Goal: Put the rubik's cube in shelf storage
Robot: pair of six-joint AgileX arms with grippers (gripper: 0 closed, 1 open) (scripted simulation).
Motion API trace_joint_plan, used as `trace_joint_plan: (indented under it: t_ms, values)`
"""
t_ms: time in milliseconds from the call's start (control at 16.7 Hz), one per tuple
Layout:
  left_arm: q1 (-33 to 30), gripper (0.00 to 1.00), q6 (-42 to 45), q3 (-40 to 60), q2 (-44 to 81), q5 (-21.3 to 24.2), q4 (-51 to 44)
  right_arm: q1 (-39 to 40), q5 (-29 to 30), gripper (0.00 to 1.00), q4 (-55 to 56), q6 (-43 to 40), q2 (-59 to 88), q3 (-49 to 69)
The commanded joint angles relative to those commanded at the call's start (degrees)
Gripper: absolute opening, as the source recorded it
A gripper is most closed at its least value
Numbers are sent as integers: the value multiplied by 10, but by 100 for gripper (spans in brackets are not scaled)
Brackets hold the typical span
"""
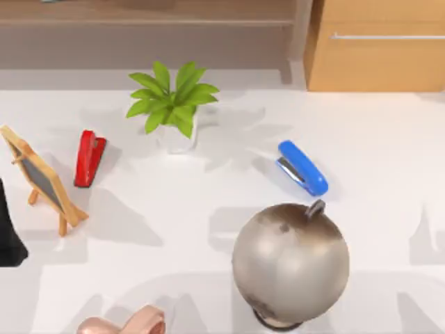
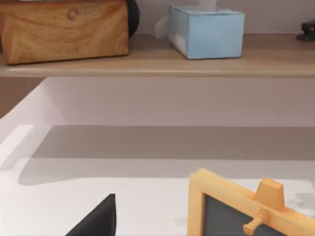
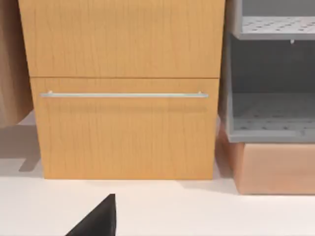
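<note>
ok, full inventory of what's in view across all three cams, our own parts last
shelf storage: 1, brown wood, table's back left
wooden box: 1, light brown, on the shelf board
tissue box: 1, pale blue, on the shelf board, beside the wooden box
drawer cabinet: 1, light orange, silver handle, back right
rack: 1, grey, beside the cabinet
plant: 1, green, white pot, back centre
red stapler: 1, left
blue stapler: 1, right of centre
chalkboard easel: 1, wood frame, far left
globe: 1, grey-brown, front
pink object: 1, front edge, unidentifiable
table: 1, white
left tool: 1, black, by the easel
right tool: 1, black, facing the cabinet
</note>
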Motion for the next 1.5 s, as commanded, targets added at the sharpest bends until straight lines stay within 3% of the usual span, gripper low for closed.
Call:
trace_joint_plan:
  t_ms: [240, 480, 1020, 1500]
  values:
    - [0, 100, 0, 0, 0, 0, 0, 0, 1, 100, 13, -17, 16, 11]
    - [0, 100, 0, 0, 0, 0, 0, 2, 3, 100, 85, -113, 115, 69]
    - [0, 100, 0, 0, 0, 0, 0, 33, 18, 100, 356, -478, 591, 276]
    - [0, 100, 0, 0, 0, 0, 0, 74, 73, 100, 603, -765, 1062, 452]
